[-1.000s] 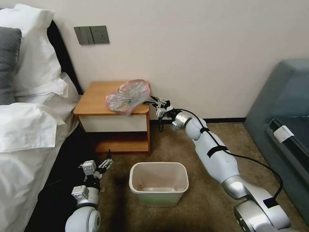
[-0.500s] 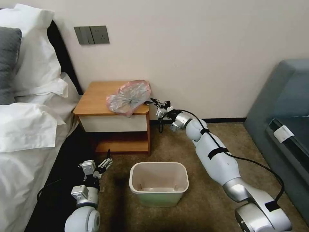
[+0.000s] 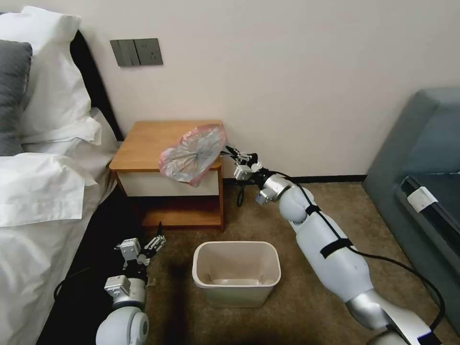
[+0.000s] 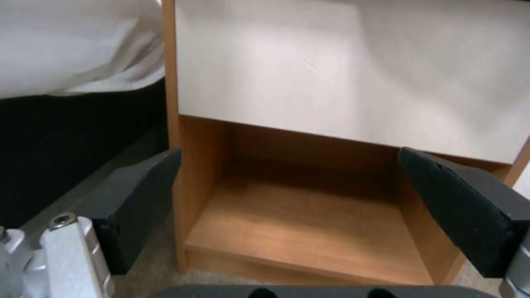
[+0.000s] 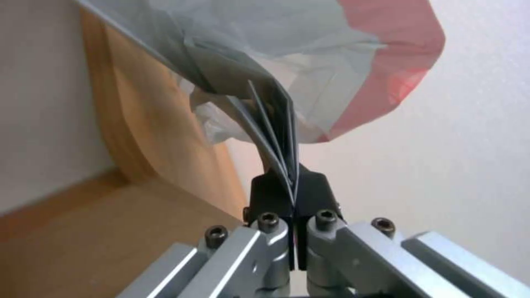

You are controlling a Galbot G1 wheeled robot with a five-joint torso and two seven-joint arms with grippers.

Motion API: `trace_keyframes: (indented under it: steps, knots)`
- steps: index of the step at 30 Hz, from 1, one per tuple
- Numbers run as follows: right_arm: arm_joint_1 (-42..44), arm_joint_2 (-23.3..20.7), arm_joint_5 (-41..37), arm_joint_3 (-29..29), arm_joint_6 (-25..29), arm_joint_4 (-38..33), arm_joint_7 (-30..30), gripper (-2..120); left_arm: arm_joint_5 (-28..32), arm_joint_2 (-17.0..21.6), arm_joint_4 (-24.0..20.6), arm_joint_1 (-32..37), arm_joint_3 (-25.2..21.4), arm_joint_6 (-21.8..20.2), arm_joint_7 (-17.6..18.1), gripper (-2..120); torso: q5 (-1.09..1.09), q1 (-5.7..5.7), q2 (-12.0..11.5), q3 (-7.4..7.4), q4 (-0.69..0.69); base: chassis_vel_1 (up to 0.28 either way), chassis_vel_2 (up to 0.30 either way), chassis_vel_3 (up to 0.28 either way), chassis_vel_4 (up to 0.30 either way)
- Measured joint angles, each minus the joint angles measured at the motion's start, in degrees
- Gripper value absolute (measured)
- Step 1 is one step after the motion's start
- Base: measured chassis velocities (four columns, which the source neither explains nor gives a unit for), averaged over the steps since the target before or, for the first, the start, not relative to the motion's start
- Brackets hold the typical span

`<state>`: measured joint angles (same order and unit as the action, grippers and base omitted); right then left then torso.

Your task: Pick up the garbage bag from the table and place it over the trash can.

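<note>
No brand, label or readable writing shows on any of the things. Nearest, in the air above the floor by the bed (image 3: 33,230), the left end effector (image 3: 152,245) is parked with its two dark fingers (image 4: 140,207) spread wide and nothing between them, facing the open lower shelf of the one desk (image 3: 143,143) just ahead of it. To that end effector's right stands the single trash can (image 3: 236,273) on the brown carpet (image 3: 287,230), upright. Farther off, beyond the trash can, the right end effector (image 3: 229,152) is stretched toward the desk's right front corner, its two fingers (image 5: 271,194) pressed together on a gathered fold of the one garbage bag (image 3: 191,153). The bag fans out leftward from that end effector, grey plastic with a pinkish-red rim, tilted up over the desk's right front edge, its lower rim hanging in front of the cream drawer front. Behind everything is the wall (image 3: 297,72), which carries one grey switch plate (image 3: 136,51) above and to the left of the right end effector.
</note>
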<state>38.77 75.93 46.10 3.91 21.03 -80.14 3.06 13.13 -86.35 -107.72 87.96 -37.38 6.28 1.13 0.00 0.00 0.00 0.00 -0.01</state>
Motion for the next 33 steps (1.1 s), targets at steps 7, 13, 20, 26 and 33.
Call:
trace_keyframes:
  steps: [7,13,20,26,33]
  knots:
    - [4.3,0.0,-0.1,-0.4,-2.9,-3.8,0.0,0,1.0,-0.4,-2.1,0.7,-0.5,-0.1,0.0,98,0.0,0.0,0.0,0.0,0.01,0.0,0.0,0.0,0.0]
    - [10.5,-1.6,0.1,-0.5,-5.7,-9.0,0.6,0,2.0,0.3,-5.7,1.2,-0.8,-1.3,0.1,98,0.01,-0.01,0.0,0.0,0.0,0.0,0.0,0.0,0.0]
    - [18.0,-4.1,1.7,-0.8,-7.0,-15.5,2.0,0,2.8,0.3,-7.2,1.3,-0.8,-1.7,0.5,98,0.0,-0.01,0.0,0.0,0.0,0.0,0.0,0.0,0.0]
    - [22.7,-6.0,3.0,-1.3,-7.1,-19.0,2.3,0,3.3,0.3,-8.5,1.5,-0.8,-1.7,0.6,98,0.0,0.0,0.0,0.0,0.0,0.0,0.0,0.0,0.0]
    - [28.7,-9.0,5.1,-2.7,-8.2,-24.3,1.4,0,3.7,0.7,-8.6,1.8,-0.9,-1.9,0.6,98,0.0,-0.01,0.0,0.0,0.0,0.0,0.0,0.0,0.0]
